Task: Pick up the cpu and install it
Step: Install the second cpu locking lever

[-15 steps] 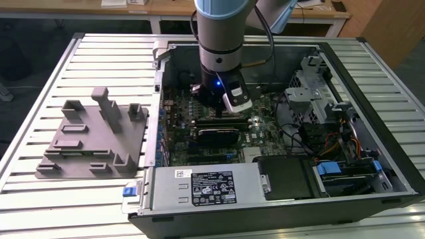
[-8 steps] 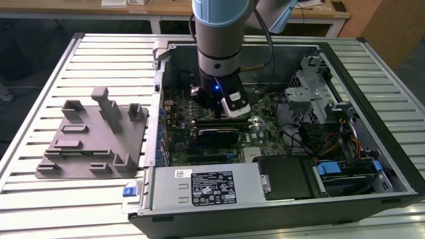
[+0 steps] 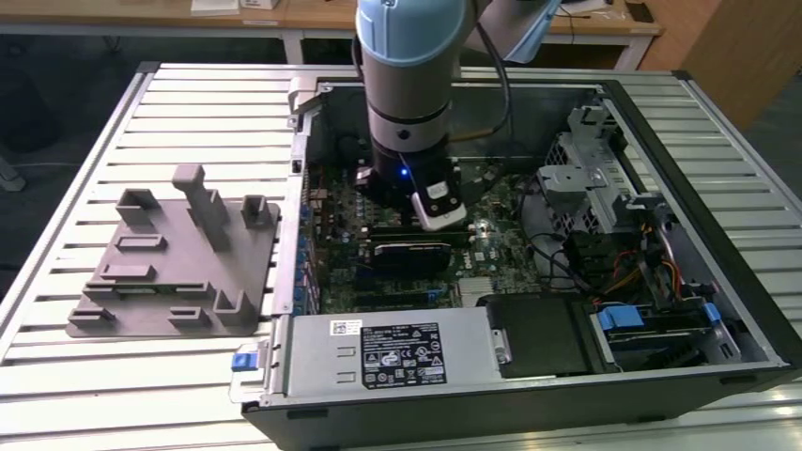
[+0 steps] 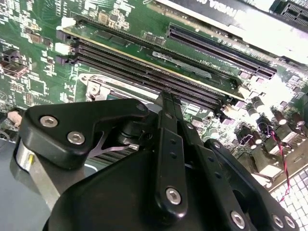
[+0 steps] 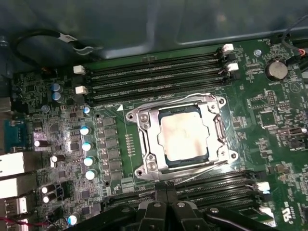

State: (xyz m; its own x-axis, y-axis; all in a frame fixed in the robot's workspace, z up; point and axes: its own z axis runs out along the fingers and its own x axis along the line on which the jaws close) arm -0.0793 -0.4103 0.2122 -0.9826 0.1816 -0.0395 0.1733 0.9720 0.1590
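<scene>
The cpu [image 5: 185, 134], a square chip with a pale silver top, lies flat inside the metal socket frame [image 5: 144, 139] on the green motherboard in the first wrist view. My gripper [image 5: 166, 195] hangs beside the socket, over the nearer bank of memory slots [image 5: 211, 185], with its black fingers together and nothing between them. In the second wrist view the gripper [image 4: 166, 96] shows its black linkage above long memory slots [image 4: 144, 67]. In the exterior view my arm [image 3: 408, 113] reaches down into the open computer case [image 3: 701, 122].
A grey plastic tray with upright posts [image 3: 176, 272] stands on the slatted table at the exterior view's left. Inside the case are a power supply [image 3: 389, 352], a drive cage [image 3: 589, 178] and loose cables [image 3: 626, 272]. A second bank of memory slots [image 5: 154, 77] lies beyond the socket.
</scene>
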